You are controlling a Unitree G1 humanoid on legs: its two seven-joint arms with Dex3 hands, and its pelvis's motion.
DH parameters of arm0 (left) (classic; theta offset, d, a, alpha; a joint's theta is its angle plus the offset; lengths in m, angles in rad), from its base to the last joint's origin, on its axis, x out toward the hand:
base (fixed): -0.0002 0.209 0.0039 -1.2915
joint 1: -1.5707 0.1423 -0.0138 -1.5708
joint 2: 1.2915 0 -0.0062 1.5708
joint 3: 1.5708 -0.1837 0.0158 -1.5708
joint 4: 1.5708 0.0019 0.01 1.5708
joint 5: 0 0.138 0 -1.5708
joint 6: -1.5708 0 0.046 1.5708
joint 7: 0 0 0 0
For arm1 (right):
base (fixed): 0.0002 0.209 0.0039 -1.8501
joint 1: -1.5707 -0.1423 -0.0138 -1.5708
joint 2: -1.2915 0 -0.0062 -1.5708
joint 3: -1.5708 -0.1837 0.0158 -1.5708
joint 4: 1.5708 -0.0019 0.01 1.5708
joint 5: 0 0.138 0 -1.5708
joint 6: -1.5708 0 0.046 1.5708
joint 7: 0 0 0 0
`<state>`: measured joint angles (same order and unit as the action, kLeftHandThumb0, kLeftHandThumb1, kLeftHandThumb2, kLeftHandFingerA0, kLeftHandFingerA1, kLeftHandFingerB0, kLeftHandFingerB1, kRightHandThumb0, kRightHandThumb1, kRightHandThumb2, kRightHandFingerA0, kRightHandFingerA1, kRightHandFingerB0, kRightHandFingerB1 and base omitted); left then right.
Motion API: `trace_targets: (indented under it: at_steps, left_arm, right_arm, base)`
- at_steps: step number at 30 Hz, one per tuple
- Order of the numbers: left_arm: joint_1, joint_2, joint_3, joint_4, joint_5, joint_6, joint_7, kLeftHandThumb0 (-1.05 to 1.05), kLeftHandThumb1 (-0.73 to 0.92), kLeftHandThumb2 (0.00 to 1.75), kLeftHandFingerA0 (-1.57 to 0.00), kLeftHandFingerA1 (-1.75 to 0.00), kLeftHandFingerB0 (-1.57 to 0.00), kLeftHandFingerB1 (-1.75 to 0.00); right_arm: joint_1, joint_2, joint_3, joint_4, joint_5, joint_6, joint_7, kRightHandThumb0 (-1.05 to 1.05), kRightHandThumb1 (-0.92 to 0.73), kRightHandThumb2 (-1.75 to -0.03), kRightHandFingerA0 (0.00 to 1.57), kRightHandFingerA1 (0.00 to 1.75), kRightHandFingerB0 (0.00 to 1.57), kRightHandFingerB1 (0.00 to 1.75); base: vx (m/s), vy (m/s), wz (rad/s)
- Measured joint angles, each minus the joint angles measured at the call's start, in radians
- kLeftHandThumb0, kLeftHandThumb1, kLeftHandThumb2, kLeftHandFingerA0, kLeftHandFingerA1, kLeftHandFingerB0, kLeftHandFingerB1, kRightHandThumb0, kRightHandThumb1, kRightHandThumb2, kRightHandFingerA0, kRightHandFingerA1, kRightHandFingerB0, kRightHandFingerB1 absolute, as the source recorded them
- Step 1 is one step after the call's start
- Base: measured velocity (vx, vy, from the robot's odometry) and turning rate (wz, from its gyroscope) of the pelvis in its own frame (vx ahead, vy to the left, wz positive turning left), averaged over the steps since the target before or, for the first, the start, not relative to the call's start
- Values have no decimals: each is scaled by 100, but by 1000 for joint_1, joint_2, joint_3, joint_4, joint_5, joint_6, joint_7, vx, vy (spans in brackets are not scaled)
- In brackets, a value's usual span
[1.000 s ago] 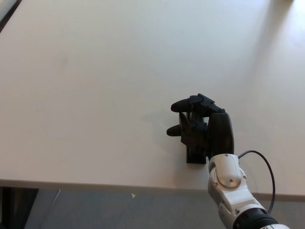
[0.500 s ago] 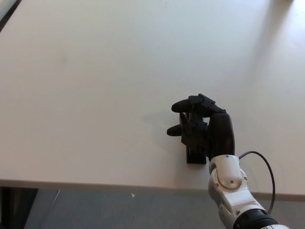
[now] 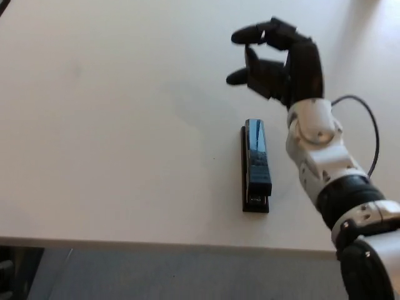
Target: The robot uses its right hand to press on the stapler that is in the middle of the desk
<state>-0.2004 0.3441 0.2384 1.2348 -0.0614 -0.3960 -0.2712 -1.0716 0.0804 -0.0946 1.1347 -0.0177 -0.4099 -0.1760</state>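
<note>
A black stapler lies flat on the white desk, lengthwise toward the front edge, fully uncovered. My right hand hovers raised beyond the stapler's far end, apart from it. Its fingers are curled but spread, holding nothing. The white forearm runs down the right side of the stapler. My left hand does not show.
The desk's front edge runs across the bottom of the view, with grey floor below it. A black cable loops beside the right forearm.
My right hand has lifted off the stapler and moved away from the front edge, leaving the whole stapler visible. The stapler stays in place.
</note>
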Motion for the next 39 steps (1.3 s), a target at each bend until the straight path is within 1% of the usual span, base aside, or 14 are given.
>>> trace_targets:
  at_steps: [3, 5, 7, 8, 15, 17, 19, 20, 23, 24, 25, 36, 37, 39]
  left_arm:
    - [-10, 7, 5, 1, 0, 6, 4, -72, 92, 69, -13, -31, -12, -24]
    - [-11, 8, 8, 3, -1, 13, 6, -72, 75, 108, -3, -42, -9, -35]
    - [-15, 8, 9, 4, -1, 16, 7, -75, 76, 107, -6, -42, -10, -34]
    - [-17, 9, 10, 5, -1, 19, 7, -75, 92, 72, -13, -31, -12, -23]
    - [-24, 13, 12, 6, -1, 36, 7, -71, 74, 107, -3, -42, -9, -35]
    - [-24, 14, 12, 6, -1, 39, 7, -70, 92, 71, -11, -30, -12, -24]
    - [-24, 14, 12, 6, 0, 39, 7, -70, 75, 107, -4, -42, -9, -36]
    - [-25, 14, 11, 6, 0, 39, 8, -73, 92, 72, -12, -32, -13, -23]
    - [-25, 14, 11, 6, 0, 39, 8, -73, 92, 72, -12, -31, -12, -23]
    - [-25, 15, 11, 6, 0, 39, 8, -69, 75, 107, -3, -42, -9, -35]
    - [-26, 16, 11, 6, 0, 39, 8, -74, 92, 71, -12, -31, -12, -22]
    - [-30, 34, 11, 12, 0, 40, 9, -73, 92, 71, -12, -31, -11, -22]
    - [-30, 34, 9, 13, 1, 40, 10, -74, 76, 106, -4, -41, -10, -31]
    - [-30, 34, 8, 13, 1, 40, 9, -73, 91, 73, -12, -32, -9, -21]
  right_arm:
    - [-40, -38, -25, -30, 17, 22, 27, -22, -80, -66, 125, 69, 67, 116]
    - [-46, -69, -42, -47, 27, 36, 44, -12, -80, -71, 126, 69, 68, 123]
    - [-49, -102, -56, -52, 31, 52, 57, -7, -79, -73, 125, 73, 73, 112]
    - [-49, -126, -65, -57, 35, 60, 65, -10, -81, -70, 125, 75, 71, 113]
    - [-21, -330, -120, -169, 48, 86, 108, -11, -79, -74, 122, 81, 70, 117]
    - [-4, -390, -147, -175, 57, 88, 122, -6, -81, -74, 122, 75, 68, 109]
    - [12, -456, -180, -158, 67, 89, 138, 5, -80, -79, 121, 74, 67, 117]
    - [21, -489, -198, -146, 73, 89, 147, 0, -78, -78, 120, 75, 68, 120]
    - [55, -585, -251, -120, 87, 89, 165, -16, -62, -87, 127, 73, 77, 122]
    - [66, -610, -265, -114, 90, 89, 168, -13, -67, -84, 122, 79, 71, 126]
    - [82, -643, -285, -106, 97, 89, 173, -7, -63, -93, 121, 85, 71, 125]
    - [379, -915, -503, -38, 148, 97, 151, -10, -80, -61, 106, 83, 73, 90]
    - [422, -917, -521, -32, 150, 97, 145, -10, -79, -63, 106, 82, 75, 88]
    - [473, -917, -540, -21, 153, 96, 141, -13, -81, -62, 114, 73, 70, 93]
  base:
    - [0, 0, 0]
    - [0, 0, 0]
    - [0, 0, 0]
    - [0, 0, 0]
    - [0, 0, 0]
    - [0, 0, 0]
    - [0, 0, 0]
    - [0, 0, 0]
    - [0, 0, 0]
    - [0, 0, 0]
    - [0, 0, 0]
    - [0, 0, 0]
    - [0, 0, 0]
    - [0, 0, 0]
